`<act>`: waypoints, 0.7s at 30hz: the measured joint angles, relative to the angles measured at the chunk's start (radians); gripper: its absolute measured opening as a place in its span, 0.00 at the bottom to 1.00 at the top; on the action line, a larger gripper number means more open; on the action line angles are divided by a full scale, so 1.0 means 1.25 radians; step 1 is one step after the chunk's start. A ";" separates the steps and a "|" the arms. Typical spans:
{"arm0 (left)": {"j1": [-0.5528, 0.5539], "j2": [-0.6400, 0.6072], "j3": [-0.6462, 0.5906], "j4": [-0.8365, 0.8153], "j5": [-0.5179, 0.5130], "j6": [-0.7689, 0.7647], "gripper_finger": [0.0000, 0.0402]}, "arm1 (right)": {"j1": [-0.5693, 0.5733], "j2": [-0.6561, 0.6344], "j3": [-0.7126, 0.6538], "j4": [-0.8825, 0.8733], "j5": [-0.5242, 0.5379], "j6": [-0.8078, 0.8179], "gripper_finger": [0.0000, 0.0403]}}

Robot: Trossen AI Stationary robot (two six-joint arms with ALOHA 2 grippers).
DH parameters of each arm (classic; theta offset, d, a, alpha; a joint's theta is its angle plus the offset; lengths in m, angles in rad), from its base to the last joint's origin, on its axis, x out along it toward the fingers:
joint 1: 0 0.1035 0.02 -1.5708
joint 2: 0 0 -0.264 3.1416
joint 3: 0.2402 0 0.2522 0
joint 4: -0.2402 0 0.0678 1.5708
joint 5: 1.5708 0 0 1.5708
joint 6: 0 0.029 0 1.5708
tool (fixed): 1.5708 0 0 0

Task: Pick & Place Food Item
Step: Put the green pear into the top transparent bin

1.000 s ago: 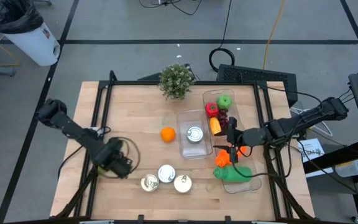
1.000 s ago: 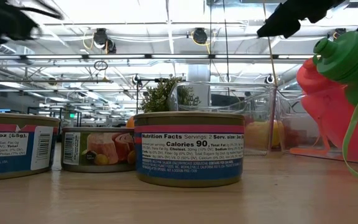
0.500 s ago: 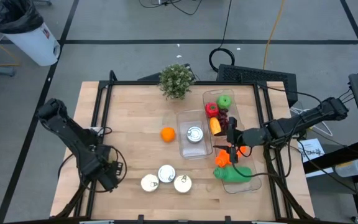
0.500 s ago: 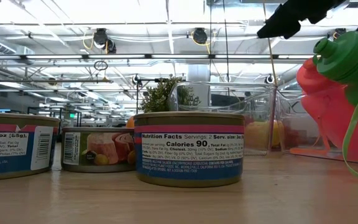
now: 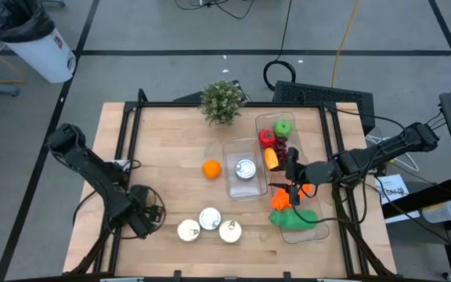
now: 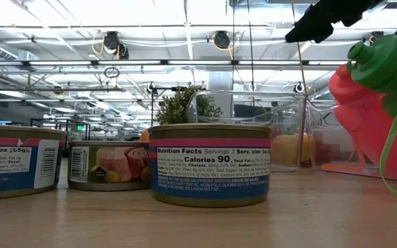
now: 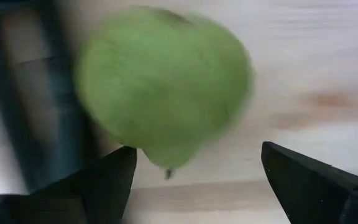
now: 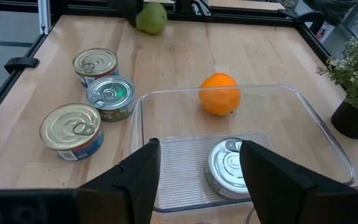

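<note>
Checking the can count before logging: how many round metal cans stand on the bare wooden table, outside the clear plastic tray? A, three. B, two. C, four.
A: three round metal cans cluster on the wooden table; a fourth sits inside the clear plastic tray.

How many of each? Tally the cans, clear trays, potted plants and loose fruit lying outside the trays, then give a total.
Cans: 4
Clear trays: 3
Potted plants: 1
Loose fruit: 2
Total: 10
</note>
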 joint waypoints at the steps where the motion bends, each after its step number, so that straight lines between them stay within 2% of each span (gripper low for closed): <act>1: 0.008 -0.005 0.000 0.027 -0.037 0.033 0.87 | 0.000 0.000 0.000 0.001 0.000 0.000 0.51; 4: 0.041 -0.016 0.001 0.070 -0.144 0.123 0.87 | 0.000 0.000 0.000 0.003 0.001 -0.006 0.51; 9: 0.104 -0.029 0.001 0.053 -0.332 0.194 0.87 | 0.000 0.000 0.000 0.003 0.001 -0.006 0.51; 15: 0.195 -0.033 0.001 0.052 -0.678 0.354 0.87 | 0.000 0.000 0.000 0.003 0.001 -0.009 0.51; 17: 0.225 -0.033 0.001 0.070 -0.765 0.421 0.87 | 0.000 0.000 0.000 0.003 0.001 -0.009 0.51; 19: 0.259 -0.033 0.005 0.099 -0.764 0.546 0.87 | 0.000 0.000 0.000 0.003 0.001 -0.009 0.51; 21: 0.297 -0.032 0.027 0.089 -0.675 0.730 0.87 | 0.000 0.000 0.000 0.002 0.001 -0.007 0.51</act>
